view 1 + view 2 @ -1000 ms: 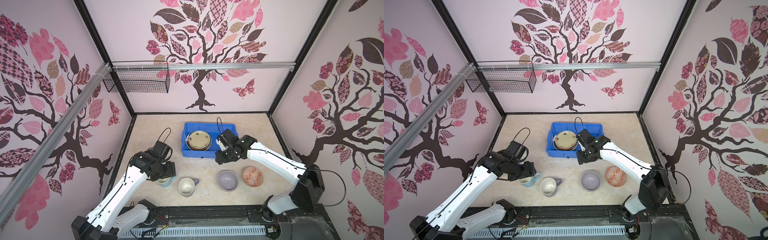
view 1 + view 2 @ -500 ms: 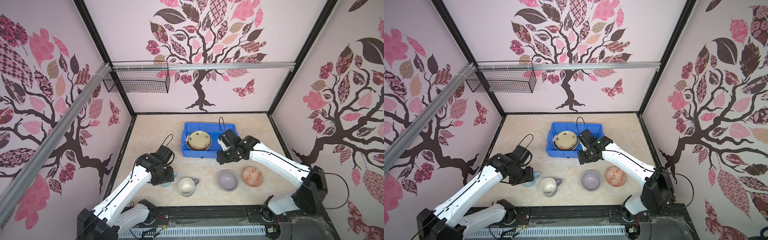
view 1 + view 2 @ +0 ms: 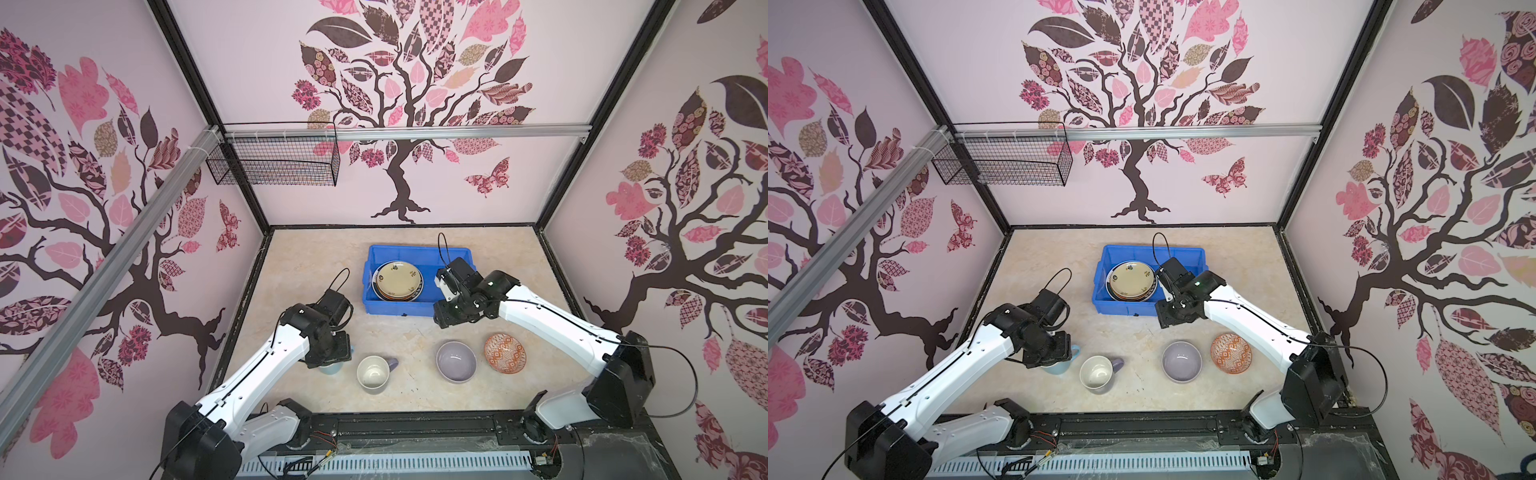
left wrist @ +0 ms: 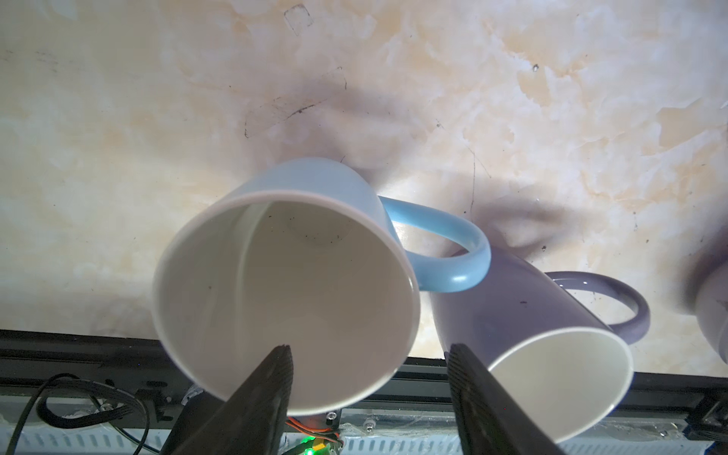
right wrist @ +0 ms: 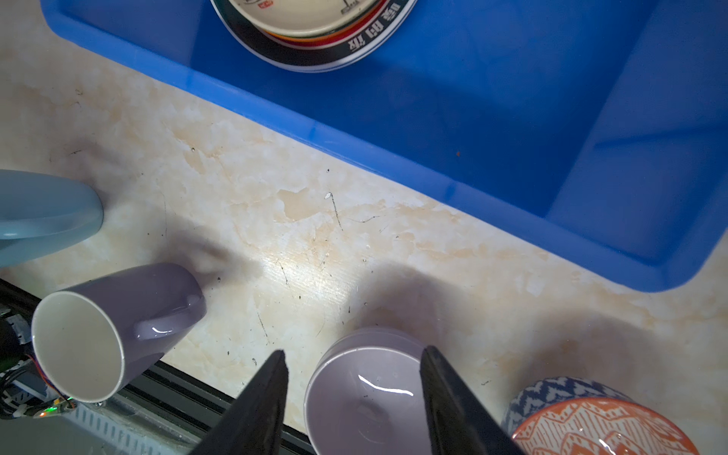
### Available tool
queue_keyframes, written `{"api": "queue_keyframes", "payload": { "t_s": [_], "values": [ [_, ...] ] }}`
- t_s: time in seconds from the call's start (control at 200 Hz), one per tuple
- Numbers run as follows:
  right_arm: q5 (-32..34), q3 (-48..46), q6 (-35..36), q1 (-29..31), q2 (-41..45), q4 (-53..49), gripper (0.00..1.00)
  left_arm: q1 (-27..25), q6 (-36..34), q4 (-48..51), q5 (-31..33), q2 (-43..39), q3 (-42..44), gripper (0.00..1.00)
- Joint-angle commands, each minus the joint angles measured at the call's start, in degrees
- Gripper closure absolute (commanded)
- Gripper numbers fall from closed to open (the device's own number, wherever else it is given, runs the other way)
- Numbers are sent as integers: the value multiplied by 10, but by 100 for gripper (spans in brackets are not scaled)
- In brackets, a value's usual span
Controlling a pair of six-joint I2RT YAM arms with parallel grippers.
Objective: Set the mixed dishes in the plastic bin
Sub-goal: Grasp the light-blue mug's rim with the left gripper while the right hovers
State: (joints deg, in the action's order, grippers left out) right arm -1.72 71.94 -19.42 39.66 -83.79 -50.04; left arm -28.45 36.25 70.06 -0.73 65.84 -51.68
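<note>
Mixed dishes: plates in plastic bin, mugs, bowls still out; left gripper open astride light-blue mug rim, right gripper open, empty.

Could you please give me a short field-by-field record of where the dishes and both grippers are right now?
bin: blue, plates stacked in left half
table: blue mug, lavender mug, lavender bowl, patterned bowl, all upright
left gripper: open, over blue mug's rim
right gripper: open, empty, over table near bin
</note>
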Motion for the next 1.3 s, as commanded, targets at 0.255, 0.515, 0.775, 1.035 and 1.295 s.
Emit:
{"api": "queue_keyframes", "payload": {
  "t_s": [0.255, 0.515, 0.775, 1.035, 1.295],
  "values": [
    [15, 6, 4, -5, 3, -11, 43, -2, -10, -11, -21, 31, 5, 37],
    [18, 1, 3, -9, 10, -10, 43, -2, -7, -9, -33, 51, 16, 39],
    [16, -3, 11, -25, 17, -8, 43, -1, 2, -15, -33, 65, 23, 45],
    [3, -9, 24, -48, 18, 0, 43, -1, -1, -13, -31, 98, 14, 61],
    [-17, -4, 45, -75, 10, 6, 42, -2, -9, -13, -25, 126, -2, 85]
  ]
}}
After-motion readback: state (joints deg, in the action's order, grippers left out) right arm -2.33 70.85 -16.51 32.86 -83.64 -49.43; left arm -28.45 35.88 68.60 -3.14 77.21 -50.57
